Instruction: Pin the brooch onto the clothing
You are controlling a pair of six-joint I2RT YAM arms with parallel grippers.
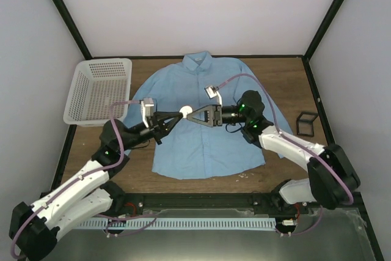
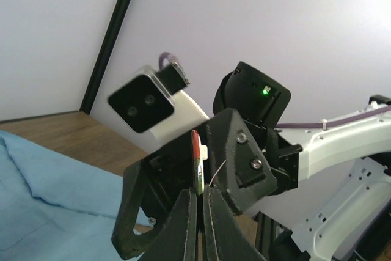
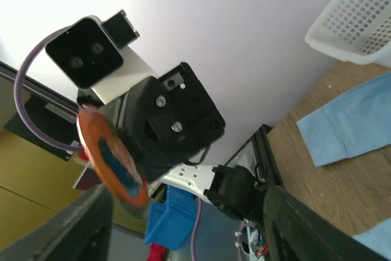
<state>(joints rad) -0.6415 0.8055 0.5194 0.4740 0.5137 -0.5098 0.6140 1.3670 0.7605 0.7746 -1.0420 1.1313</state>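
Note:
The brooch (image 1: pixel 185 112) is a small round disc held in the air over the chest of the light blue shirt (image 1: pixel 208 148), which lies flat on the table. My left gripper (image 1: pixel 178 115) is shut on the brooch's lower edge. In the left wrist view the brooch (image 2: pixel 197 162) shows edge-on above the fingertips of the left gripper (image 2: pixel 201 192), with a thin pin wire beside it. My right gripper (image 1: pixel 190 114) faces it, open. In the right wrist view the orange brooch (image 3: pixel 110 160) sits close to the left finger (image 3: pixel 91 224) of the right gripper (image 3: pixel 189 198).
A white mesh basket (image 1: pixel 98 90) stands at the back left, beside the shirt's sleeve (image 3: pixel 348 123). A small black square frame box (image 1: pixel 306 122) sits on the wood at the right. Both arms meet over the shirt's middle.

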